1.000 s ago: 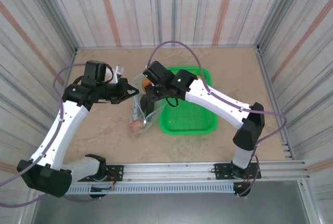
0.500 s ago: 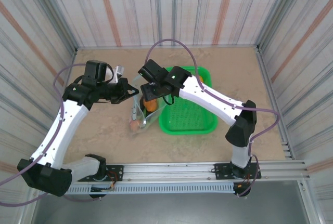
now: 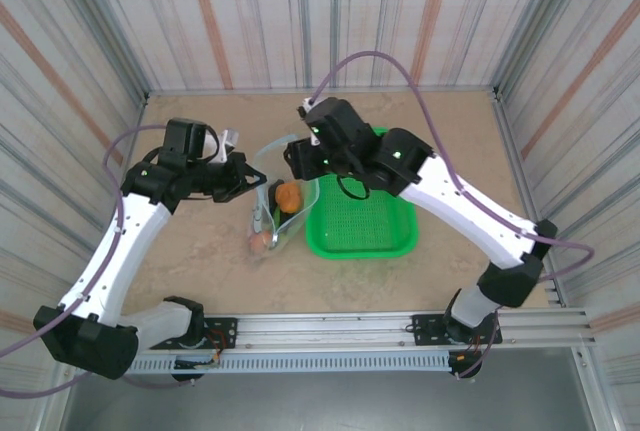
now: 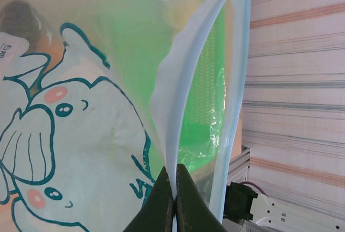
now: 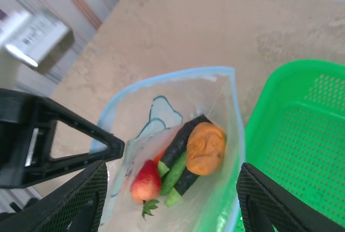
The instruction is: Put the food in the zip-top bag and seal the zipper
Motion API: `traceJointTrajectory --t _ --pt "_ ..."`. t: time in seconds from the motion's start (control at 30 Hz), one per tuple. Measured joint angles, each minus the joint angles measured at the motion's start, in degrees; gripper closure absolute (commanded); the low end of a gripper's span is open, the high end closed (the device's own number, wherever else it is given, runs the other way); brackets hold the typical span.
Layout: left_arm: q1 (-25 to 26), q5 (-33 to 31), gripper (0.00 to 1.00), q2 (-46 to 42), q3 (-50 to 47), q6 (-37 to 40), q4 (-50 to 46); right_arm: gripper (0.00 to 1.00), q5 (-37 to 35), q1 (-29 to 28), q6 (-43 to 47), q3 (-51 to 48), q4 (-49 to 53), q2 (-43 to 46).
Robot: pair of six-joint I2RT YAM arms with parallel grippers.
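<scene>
**Bag nearly loaded, mouth gaping: one more food, then the seal**

The sandy table [image 3: 450, 131] carries the green basket [image 3: 365, 226] right of its middle; the mesh floor looks bare where the arm does not cover it. The zip-top bag [image 3: 275, 216] lies just off the basket's left rim, its mouth turned toward the table's far edge and standing open.

The left gripper [image 3: 245, 176] is clamped tight on the near lip of that mouth, at the bag's left side. The right gripper [image 5: 172, 167] hangs over the opening with its fingers spread wide, holding nothing.

Down in the bag I can make out the orange round fruit [image 5: 206, 147], the dark eggplant [image 5: 186, 138], the green cucumber [image 5: 175, 181] and the red strawberry [image 5: 145, 184]; they sit low, well clear of the zipper [image 5: 167, 76].

Packing isn't finished: an orange-yellow food is still in the basket's far part, under the right arm. Once that is bagged, I'd have the right gripper narrow and come down beside the clamped corner; it must catch both blue lips, not one. The left should hold firm so the strip stays taut, and the slide toward the basket-side corner should be slow and level, because a wrinkle would likely leave a gap.
</scene>
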State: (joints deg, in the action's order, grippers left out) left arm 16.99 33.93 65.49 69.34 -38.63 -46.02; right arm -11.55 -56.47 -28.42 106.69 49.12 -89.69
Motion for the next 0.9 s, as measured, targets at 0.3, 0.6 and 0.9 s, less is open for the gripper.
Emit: traceJointTrajectory --t 0.3,0.6,0.9 --pt "0.0 -0.55 1.0 -1.22 -0.55 -0.02 0.04 0.34 -2.16 11.08 -1.09 -16.35 -2.16 7.15" --pt "0.0 -0.55 1.0 -1.33 -0.61 0.0 0.07 0.3 -4.13 17.68 -0.83 -28.79 -2.4 5.81" --pt "0.0 -0.52 1.0 -1.33 -0.61 0.02 0.07 0.3 -6.27 20.81 2.05 -28.81 -3.41 -6.27"
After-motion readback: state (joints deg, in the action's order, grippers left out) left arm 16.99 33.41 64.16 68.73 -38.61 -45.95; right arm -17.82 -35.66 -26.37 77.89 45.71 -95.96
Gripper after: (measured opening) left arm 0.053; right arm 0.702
